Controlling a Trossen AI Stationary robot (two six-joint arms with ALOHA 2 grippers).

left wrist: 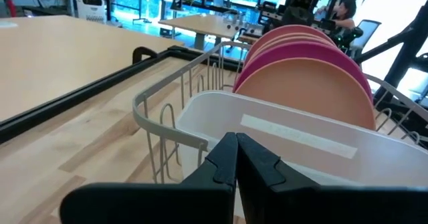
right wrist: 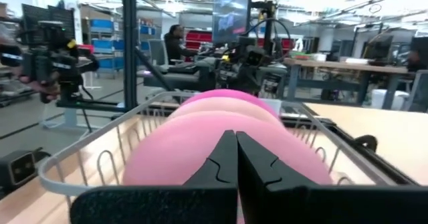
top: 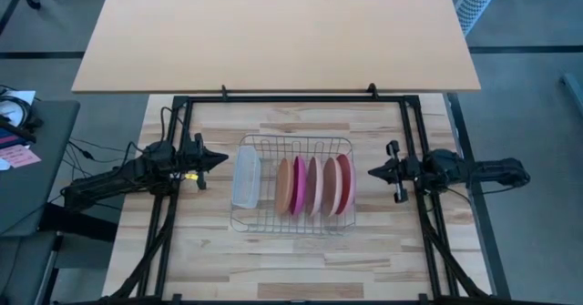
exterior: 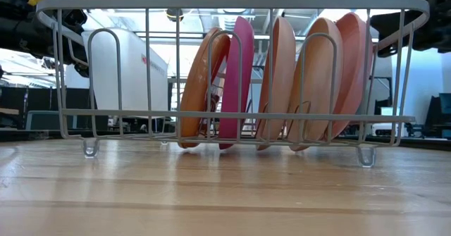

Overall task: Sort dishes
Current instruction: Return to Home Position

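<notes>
Since its two fingers are pressed together on nothing, the left gripper [top: 221, 158] waits just beside the tray end of the wire rack [top: 296, 142]. The right gripper [top: 372, 170], likewise closed and empty, sits off the opposite end. Between them the five plates [top: 312, 186] stand on edge in the rack, side by side, next to the white tray [top: 246, 177] lodged at one end. They look light and stiff, with smooth rims that could slip; the exposed upper edge above the wires is probably the place to pinch one. Nothing appears left to sort. The rack stands on a pale wooden table [top: 273, 259]. Beyond lies a workshop with desks and screens, and what may be a person [right wrist: 175, 40], too small to be sure.
</notes>
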